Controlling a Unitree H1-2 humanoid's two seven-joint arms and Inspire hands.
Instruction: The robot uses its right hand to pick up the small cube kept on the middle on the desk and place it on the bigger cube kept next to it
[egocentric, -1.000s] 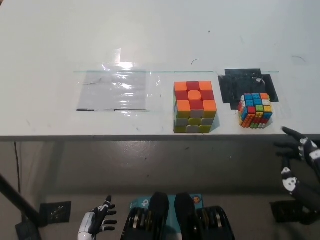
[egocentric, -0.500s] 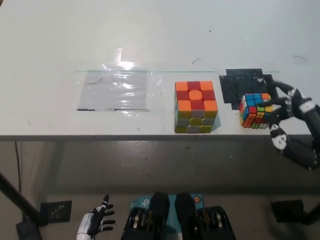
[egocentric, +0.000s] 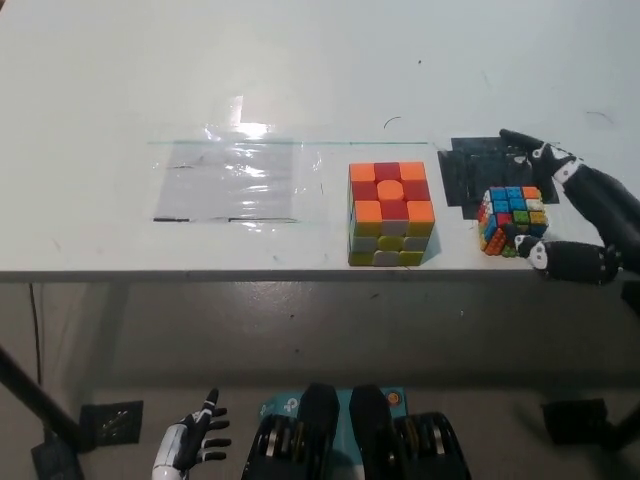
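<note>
The small multicoloured cube (egocentric: 511, 221) sits just in front of a black square patch (egocentric: 500, 173) near the front right of the white desk (egocentric: 300, 80). Left of it stands the bigger cube (egocentric: 390, 213), orange and red on top, yellow and white on its front. My black right hand (egocentric: 575, 215) is open around the small cube's right side: one finger reaches over the patch behind it, another lies at the desk edge in front of it. Contact with the cube cannot be made out. My white left hand (egocentric: 192, 446) rests open, low at the bottom left, below the desk.
A shiny clear plastic sheet (egocentric: 230, 182) lies taped flat on the desk left of the bigger cube. The desk's front edge runs just in front of both cubes. Dark floor shows below.
My right hand has risen from below the desk edge and spread around the small cube's right side. Both cubes stay put. The left hand has barely moved.
</note>
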